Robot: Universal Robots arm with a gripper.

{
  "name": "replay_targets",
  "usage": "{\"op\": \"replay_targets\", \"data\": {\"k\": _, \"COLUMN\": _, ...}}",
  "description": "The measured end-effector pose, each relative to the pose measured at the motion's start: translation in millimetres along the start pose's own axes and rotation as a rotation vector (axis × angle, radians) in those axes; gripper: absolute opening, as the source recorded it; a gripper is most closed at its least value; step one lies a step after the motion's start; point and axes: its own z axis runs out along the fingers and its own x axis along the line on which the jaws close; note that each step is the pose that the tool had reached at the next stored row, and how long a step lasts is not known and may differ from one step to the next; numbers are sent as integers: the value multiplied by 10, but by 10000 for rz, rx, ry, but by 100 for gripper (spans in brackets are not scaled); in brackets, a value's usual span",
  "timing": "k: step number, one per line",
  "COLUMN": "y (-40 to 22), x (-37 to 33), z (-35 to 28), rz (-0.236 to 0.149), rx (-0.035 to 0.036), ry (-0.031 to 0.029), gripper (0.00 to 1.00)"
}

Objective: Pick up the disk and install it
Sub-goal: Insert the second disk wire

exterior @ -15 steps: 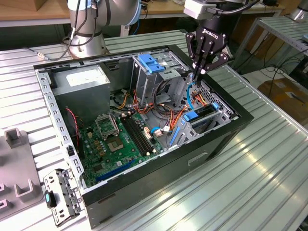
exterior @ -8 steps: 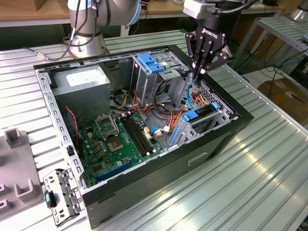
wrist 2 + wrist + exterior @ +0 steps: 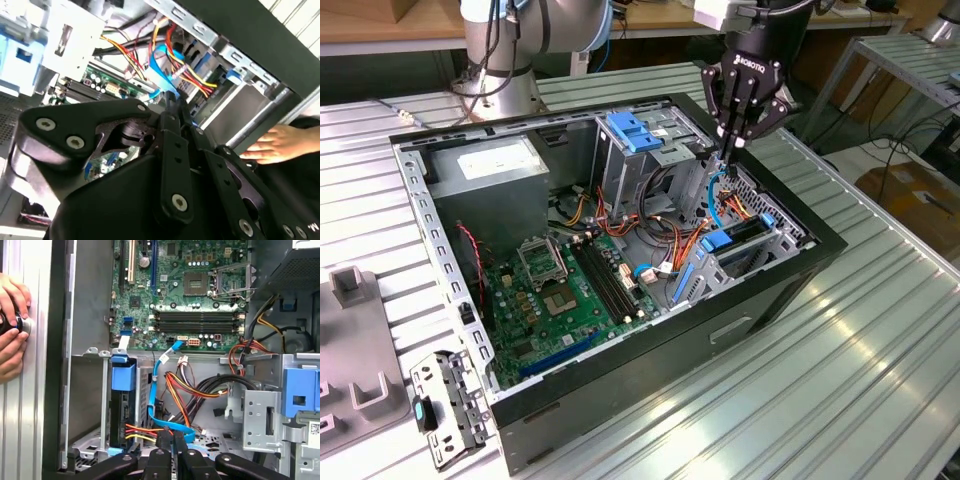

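- We are seeing the gripper (image 3: 732, 148) hanging inside the open computer case (image 3: 775, 300), fingers pressed narrowly together, gripping the blue data cable.
- The disk (image 3: 123, 410) is sitting upright in its bay (blue carrier tab on top), beside the blue data cable (image 3: 156, 390).
- A person's hand (image 3: 12, 330) is resting outside the case.

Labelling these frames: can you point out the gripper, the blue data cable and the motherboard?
gripper (image 3: 731, 146), exterior view, fingertips.
blue data cable (image 3: 155, 390), first wrist view, vertical run.
motherboard (image 3: 558, 296), exterior view, green board surface.
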Motion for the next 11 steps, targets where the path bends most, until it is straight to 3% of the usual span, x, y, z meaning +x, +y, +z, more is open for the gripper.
{"op": "replay_targets", "data": {"k": 1, "y": -1, "x": -22, "z": 6, "rz": 5, "rx": -3, "ry": 210, "gripper": 19}}
{"op": "replay_targets", "data": {"k": 2, "y": -1, "x": -37, "z": 9, "rz": 11, "rx": -8, "ry": 456, "gripper": 25}}
{"op": "replay_targets", "data": {"k": 3, "y": -2, "x": -52, "z": 12, "rz": 16, "rx": -11, "ry": 615, "gripper": 25}}
{"op": "replay_targets", "data": {"k": 7, "y": -5, "x": -117, "z": 22, "rz": 29, "rx": -18, "ry": 939, "gripper": 25}}
{"op": "replay_targets", "data": {"k": 10, "y": -17, "x": -166, "z": 40, "rz": 41, "rx": -21, "ry": 1043, "gripper": 25}}
{"op": "replay_targets", "data": {"k": 11, "y": -25, "x": -183, "z": 59, "rz": 44, "rx": -23, "ry": 1108, "gripper": 25}}
